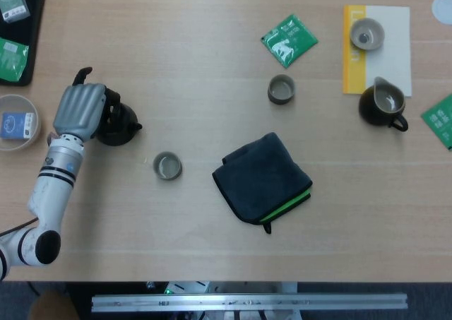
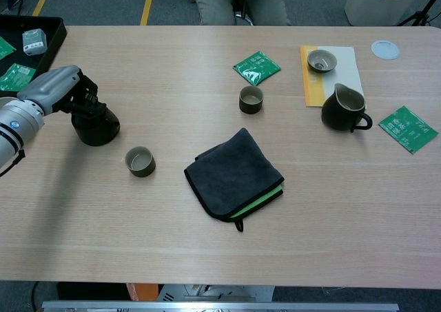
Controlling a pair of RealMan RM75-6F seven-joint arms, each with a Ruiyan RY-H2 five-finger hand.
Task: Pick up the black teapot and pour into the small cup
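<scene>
The black teapot [image 1: 120,124] [image 2: 96,127] stands near the table's left edge, its spout pointing right. My left hand [image 1: 80,109] [image 2: 52,86] grips it from the left, fingers curled over its top and handle side. The small cup [image 1: 168,166] [image 2: 140,162] sits empty on the table, a short way right of the teapot and nearer the front edge, apart from it. A second small cup [image 1: 281,90] [image 2: 251,99] stands further right, toward the middle. My right hand shows in neither view.
A folded dark cloth [image 1: 263,177] lies at the centre. A dark pitcher [image 1: 381,104], a bowl [image 1: 367,34] on a yellow-edged pad and green tea packets [image 1: 289,39] occupy the far right. A black tray [image 1: 14,34] and a round container [image 1: 15,122] sit at the left.
</scene>
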